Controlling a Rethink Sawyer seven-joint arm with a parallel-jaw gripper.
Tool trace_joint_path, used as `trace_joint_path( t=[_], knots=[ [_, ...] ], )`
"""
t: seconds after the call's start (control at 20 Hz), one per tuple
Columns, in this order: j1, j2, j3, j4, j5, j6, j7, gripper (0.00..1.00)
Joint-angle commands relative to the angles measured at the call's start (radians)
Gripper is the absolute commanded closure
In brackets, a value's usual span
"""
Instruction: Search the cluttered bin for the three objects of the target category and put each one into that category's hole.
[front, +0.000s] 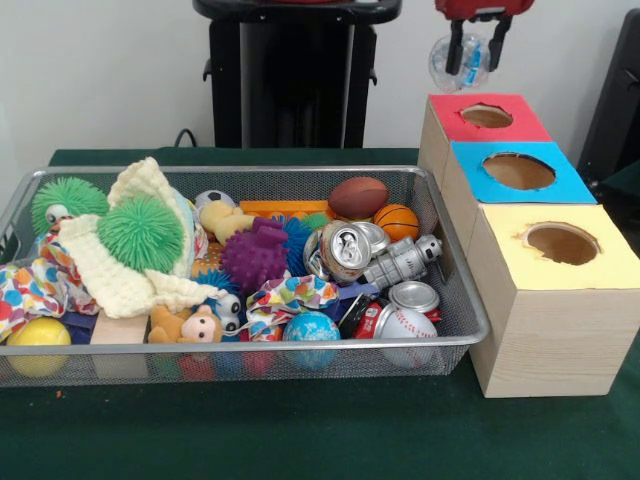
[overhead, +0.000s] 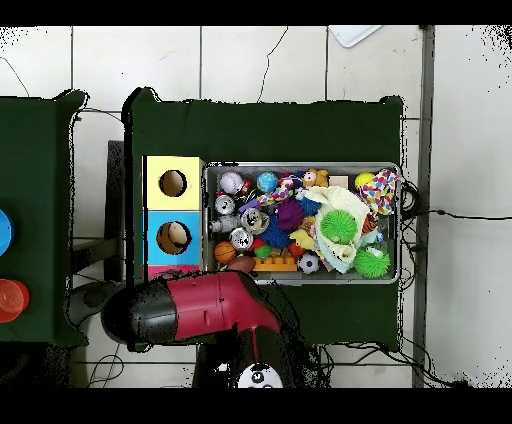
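My gripper (front: 473, 60) hangs at the top right of the front view, shut on a crushed see-through plastic bottle (front: 446, 62) with a blue label. The bottle hangs above and slightly behind the red-topped hole (front: 487, 116), clear of the box. The wire mesh bin (front: 300, 345) sits left of the boxes, full of toys; it also shows in the overhead view (overhead: 300, 167). No other plastic bottle shows clearly among the clutter. In the overhead view my red arm (overhead: 200, 305) covers the gripper and the red-topped hole.
Blue-topped hole (front: 518, 171) and yellow-topped hole (front: 562, 243) stand in front of the red one. The bin holds crushed cans (front: 345, 250), a football (front: 358, 197), a basketball (front: 397, 222), spiky balls (front: 142, 232), a baseball (front: 405, 322), cloths and plush toys.
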Motion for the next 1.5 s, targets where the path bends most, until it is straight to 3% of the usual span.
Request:
trace_joint_path(
  t=[0.05, 0.65, 1.0, 1.25, 1.5],
  knots=[
    [0.021, 0.001, -0.05, 0.027, 0.072, 0.089, 0.276, 1.0],
    [0.143, 0.204, -0.101, -0.105, 0.111, -0.051, 0.361, 1.0],
    [0.156, 0.29, -0.119, -0.107, 0.108, -0.178, 0.351, 1.0],
    [0.177, 0.325, -0.139, -0.146, 0.123, -0.179, 0.351, 1.0],
    [0.198, 0.328, -0.165, -0.197, 0.132, -0.116, 0.338, 1.0]
  ],
)
